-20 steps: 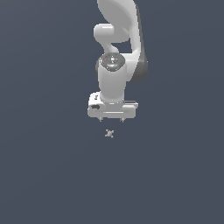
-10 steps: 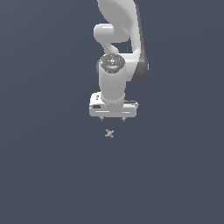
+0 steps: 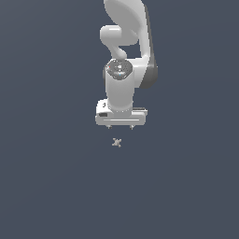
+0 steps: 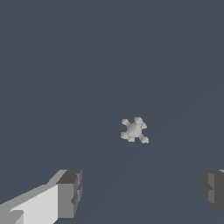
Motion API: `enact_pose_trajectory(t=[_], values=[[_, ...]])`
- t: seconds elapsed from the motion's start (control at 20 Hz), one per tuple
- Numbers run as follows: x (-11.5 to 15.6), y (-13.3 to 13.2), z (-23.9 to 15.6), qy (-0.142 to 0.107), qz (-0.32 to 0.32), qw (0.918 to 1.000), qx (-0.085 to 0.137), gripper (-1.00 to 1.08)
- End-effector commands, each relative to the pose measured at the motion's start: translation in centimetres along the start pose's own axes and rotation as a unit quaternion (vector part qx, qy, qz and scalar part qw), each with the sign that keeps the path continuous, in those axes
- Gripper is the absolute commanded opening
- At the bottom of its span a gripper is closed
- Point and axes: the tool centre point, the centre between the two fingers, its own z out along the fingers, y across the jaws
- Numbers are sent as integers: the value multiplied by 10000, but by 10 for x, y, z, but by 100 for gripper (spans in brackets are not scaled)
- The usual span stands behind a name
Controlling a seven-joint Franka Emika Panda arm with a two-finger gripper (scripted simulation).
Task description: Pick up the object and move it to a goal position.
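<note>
Tiny pale grey-tan object [image 3: 116, 142] [image 4: 134, 130], star-shaped with stubby spikes, lying alone on dark floor

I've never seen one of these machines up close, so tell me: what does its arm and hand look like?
The arm is smooth, glossy white, built of rounded, bulging segments, with a dark grey band on one side and a shiny grey disc on its front. The hand is a wide, flat white block. In the wrist view, its fingers are blocky, with dark grey tips. No cables are visible.

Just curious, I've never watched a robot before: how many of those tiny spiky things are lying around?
1. The single spiky object lies on the dark floor, apart from the open tool. None shows elsewhere.
</note>
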Motion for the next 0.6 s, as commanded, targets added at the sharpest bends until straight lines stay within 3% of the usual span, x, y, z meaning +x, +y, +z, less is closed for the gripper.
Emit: enact_pose_trajectory(t=[0.0, 0.55], values=[[1, 1, 4, 5, -108, 9999, -8, 100], [7, 10, 36, 74, -1149, 9933, -76, 100]])
